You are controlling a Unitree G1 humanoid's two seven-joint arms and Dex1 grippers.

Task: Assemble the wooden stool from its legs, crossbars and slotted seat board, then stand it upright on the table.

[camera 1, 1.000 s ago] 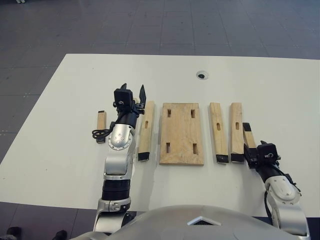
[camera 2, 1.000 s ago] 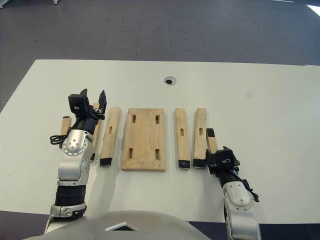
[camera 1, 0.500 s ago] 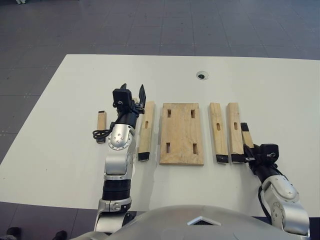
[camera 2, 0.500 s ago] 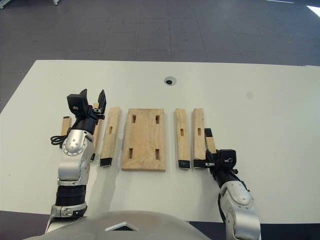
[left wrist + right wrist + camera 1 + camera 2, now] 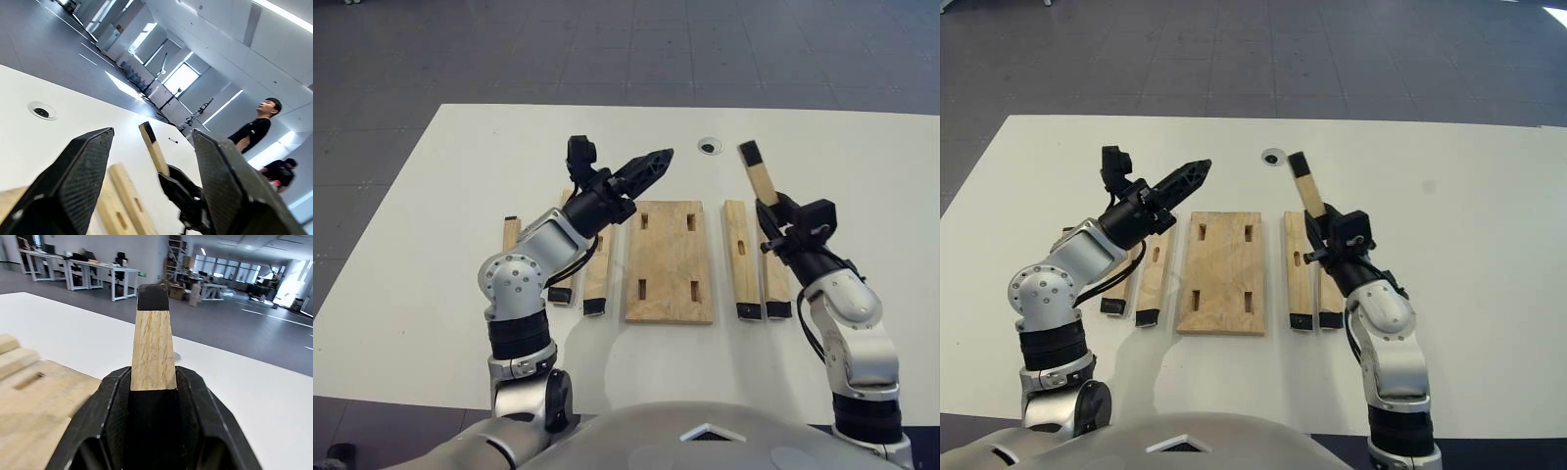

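Fingers of the right gripper point(image 5: 771, 208) are clamped on the lower end of a crossbar point(image 5: 759, 174). I see it held clear of the bench point(image 5: 440, 196), tilted, above the right legs point(image 5: 737, 257) beside the seat board point(image 5: 669, 260). Left gripper point(image 5: 651, 163): fingers parted wide, empty, raised over the board's far left corner. Left legs point(image 5: 598, 274) lie flat under that arm.

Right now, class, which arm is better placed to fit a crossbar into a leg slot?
Right: its tool holds a crossbar by two slotted legs; the left tool is open, empty.
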